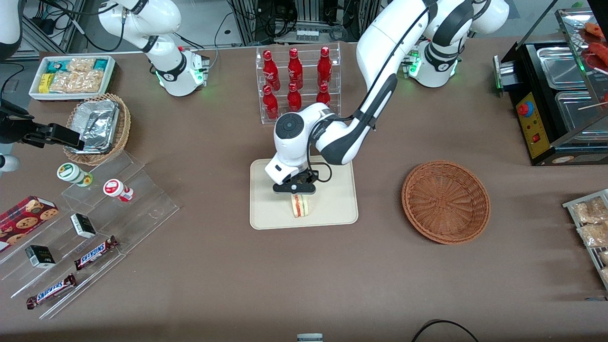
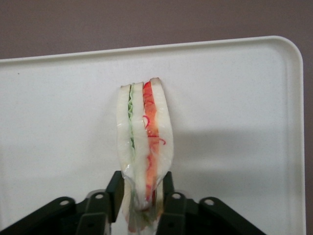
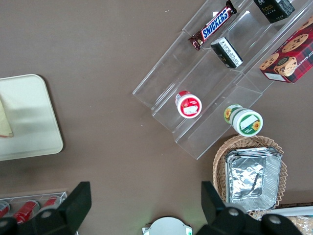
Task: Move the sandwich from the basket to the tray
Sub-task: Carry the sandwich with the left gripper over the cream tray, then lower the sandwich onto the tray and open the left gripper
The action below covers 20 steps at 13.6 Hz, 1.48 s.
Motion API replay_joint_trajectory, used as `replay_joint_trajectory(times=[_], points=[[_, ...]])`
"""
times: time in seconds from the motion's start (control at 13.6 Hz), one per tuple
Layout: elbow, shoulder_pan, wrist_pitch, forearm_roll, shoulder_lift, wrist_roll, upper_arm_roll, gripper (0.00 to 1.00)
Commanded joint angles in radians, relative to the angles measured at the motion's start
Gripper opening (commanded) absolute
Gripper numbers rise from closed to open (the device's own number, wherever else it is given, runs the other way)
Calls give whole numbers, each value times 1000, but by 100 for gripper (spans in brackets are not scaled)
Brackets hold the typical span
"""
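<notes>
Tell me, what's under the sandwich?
The tray is under the sandwich. The gripper fingers pinch its top. Whether its bottom edge touches the tray is hidden. The basket holds nothing.

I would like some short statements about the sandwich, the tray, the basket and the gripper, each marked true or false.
1. The gripper is shut on the sandwich. True.
2. The sandwich is in the basket. False: it is over the tray, and the basket holds nothing.
3. The sandwich has red and green filling. True.
4. The tray lies nearer the working arm's end of the table than the basket. False: the basket lies nearer that end.
</notes>
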Motion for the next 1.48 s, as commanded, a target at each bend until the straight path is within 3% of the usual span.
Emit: replay_joint_trajectory(times=[0.0,0.66,0.89,1.4], points=[[20,-6,-58,13,-31,-29,15,99],[11,55,-331,8,-292,-131,107,99],[-6,125,-468,-3,-396,-50,107,99],[-147,323,-572,-70,-639,295,107,99]])
